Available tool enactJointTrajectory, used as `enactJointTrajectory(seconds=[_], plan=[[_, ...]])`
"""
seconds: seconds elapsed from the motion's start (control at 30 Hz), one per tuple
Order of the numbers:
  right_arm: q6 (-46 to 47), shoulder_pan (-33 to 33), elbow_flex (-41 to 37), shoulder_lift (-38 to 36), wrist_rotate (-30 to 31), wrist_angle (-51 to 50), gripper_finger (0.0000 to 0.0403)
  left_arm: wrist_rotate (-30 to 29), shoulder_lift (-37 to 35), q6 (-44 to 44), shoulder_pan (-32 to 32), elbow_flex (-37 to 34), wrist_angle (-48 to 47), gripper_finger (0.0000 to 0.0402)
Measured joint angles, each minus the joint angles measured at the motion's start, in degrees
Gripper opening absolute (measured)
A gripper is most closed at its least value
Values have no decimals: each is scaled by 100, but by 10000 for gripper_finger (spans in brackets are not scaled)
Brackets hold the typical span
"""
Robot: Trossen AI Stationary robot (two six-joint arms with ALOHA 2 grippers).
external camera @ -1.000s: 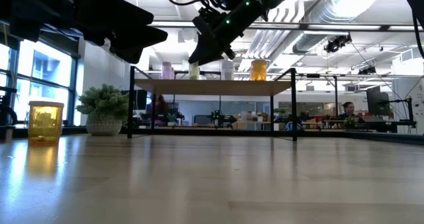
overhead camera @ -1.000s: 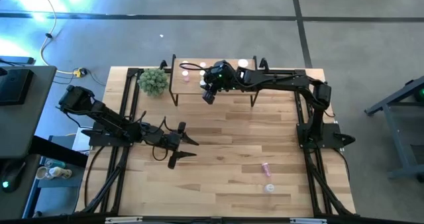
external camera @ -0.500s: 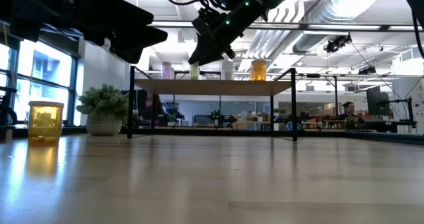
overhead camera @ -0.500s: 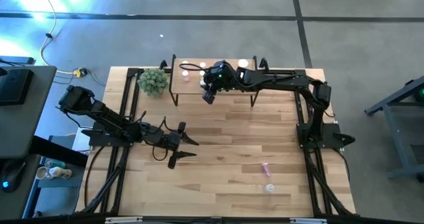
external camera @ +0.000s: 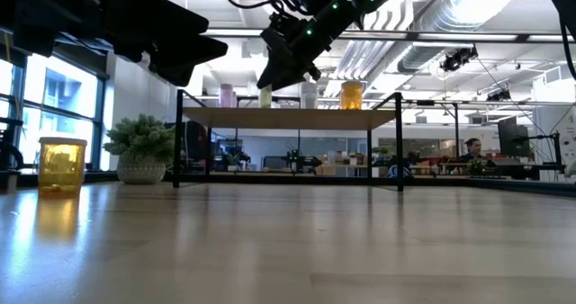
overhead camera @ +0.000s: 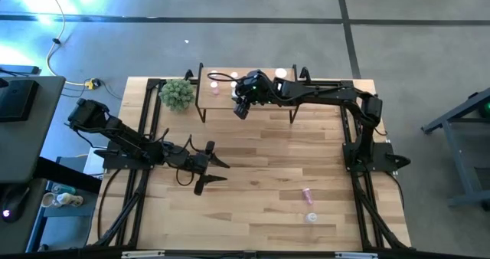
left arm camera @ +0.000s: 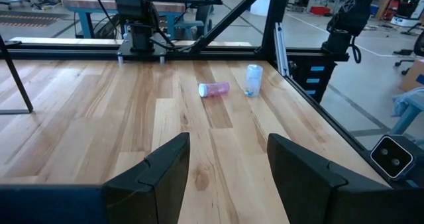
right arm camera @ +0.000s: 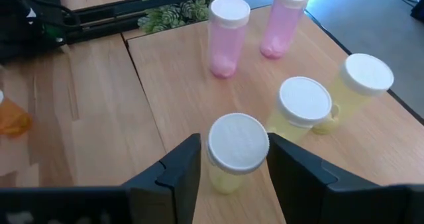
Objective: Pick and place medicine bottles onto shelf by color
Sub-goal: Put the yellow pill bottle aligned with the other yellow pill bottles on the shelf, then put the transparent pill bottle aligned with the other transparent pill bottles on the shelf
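Yellow-green bottle upright on shelf, between right gripper fingers, jaws slightly parted, contact unclear. Beyond it two more yellow-green bottles, then two pink bottles. Left gripper jaws spread, empty, over table; pink bottle lying far off.

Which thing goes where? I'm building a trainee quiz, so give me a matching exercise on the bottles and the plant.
Things:
1. lone pink bottle
2. clear bottle
3. nearest yellow bottle
4. plant

Places:
A. on the shelf, between the open right gripper's fingers
B. upright on the table
C. beside the shelf
D. lying on the table

Pairs: 1-D, 2-B, 3-A, 4-C.

The left gripper waits open over the table.
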Motion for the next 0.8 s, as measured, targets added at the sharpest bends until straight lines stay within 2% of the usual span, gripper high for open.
enactJointTrajectory(seconds=[0.4, 0.63, 0.8], plan=[[27, 15, 548, -2, -90, -395, 161, 2, 0, 0, 0, 0, -2, 193], [41, 104, 1062, -4, -92, -1115, 161, 7, 0, -2, -2, 0, -26, 193], [-142, 329, 1524, -12, -95, -1983, 161, 9, 0, -1, -2, 2, -47, 193]])
